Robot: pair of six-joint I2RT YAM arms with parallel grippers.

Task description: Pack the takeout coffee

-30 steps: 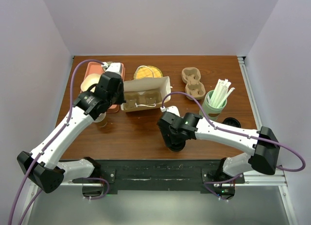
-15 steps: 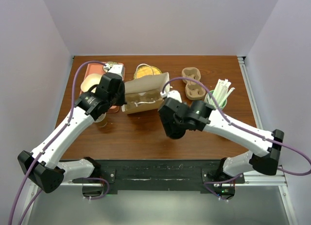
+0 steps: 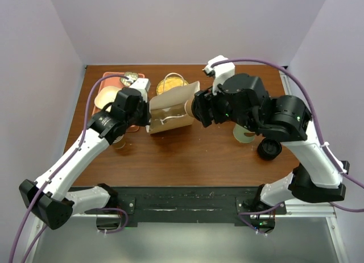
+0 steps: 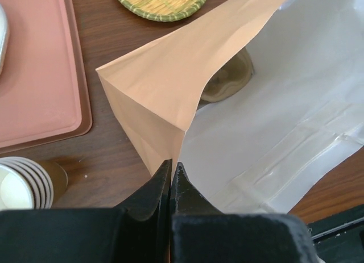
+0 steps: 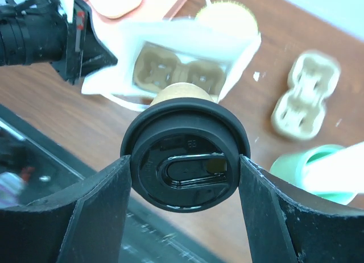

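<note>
Top external view: the brown desk (image 3: 187, 161) carries everything, with the two arms reaching in from its near edge. The right arm (image 3: 273, 112) bends leftward over the middle, and the left arm (image 3: 85, 149) stretches toward the far left. Between their wrists stands a tan paper bag (image 3: 170, 104), white inside, with its mouth facing up. The left jaws are closed on the bag's near-left edge and pinch the paper. A pulp carrier (image 5: 170, 72) lies inside the bag. A pink tray (image 3: 108, 81) sits at the far left, and a woven mat (image 3: 170, 82) lies just beyond the bag. A stack of cups (image 4: 23, 183) stands near the tray's near edge. A second carrier (image 5: 307, 95) and a green cup (image 5: 307, 166) are right of the bag. The right jaws grip the coffee (image 5: 170, 135) by its black lid, off the desk, at the bag's mouth. Whether its base has passed the rim cannot be told. A loose lid (image 3: 269, 148) lies near right.
</note>
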